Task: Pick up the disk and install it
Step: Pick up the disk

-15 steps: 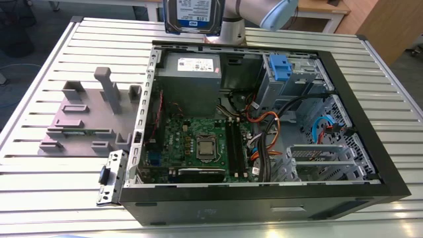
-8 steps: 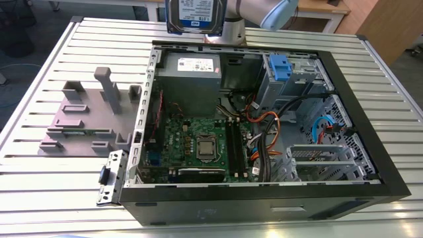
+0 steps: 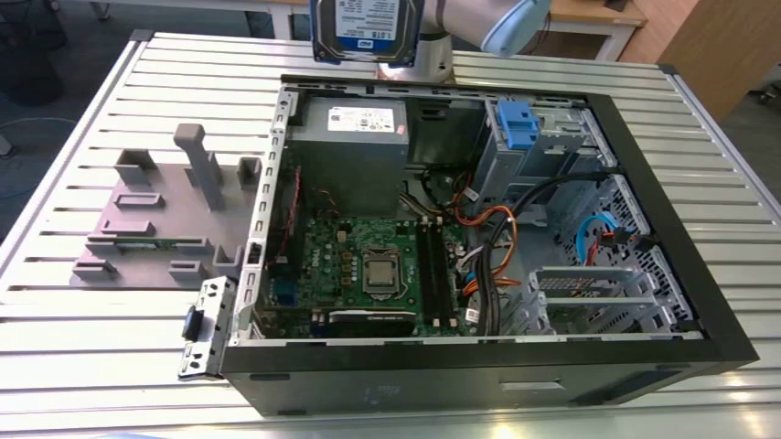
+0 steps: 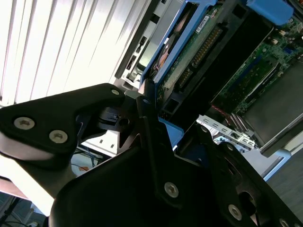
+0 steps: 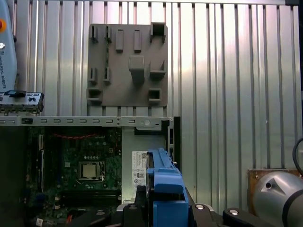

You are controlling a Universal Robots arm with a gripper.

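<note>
A robotics lab or test workshop is suggested. A ribbed metal table (image 3: 73,357) is seen, on which an opened computer case (image 3: 427,389) is laid near the middle. A grey plate of part holders (image 3: 134,219) is set toward the table edge on the exterior view's left. A robot arm (image 3: 513,23) is based at the far edge, and wooden workbenches (image 3: 598,14) are seen beyond it.

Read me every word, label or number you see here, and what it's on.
Label on the disk: print too small to read.
Sticker on the power supply: too small to read.
Side of the arm casing: a vertical maker's mark.
Nothing else is legible.
</note>
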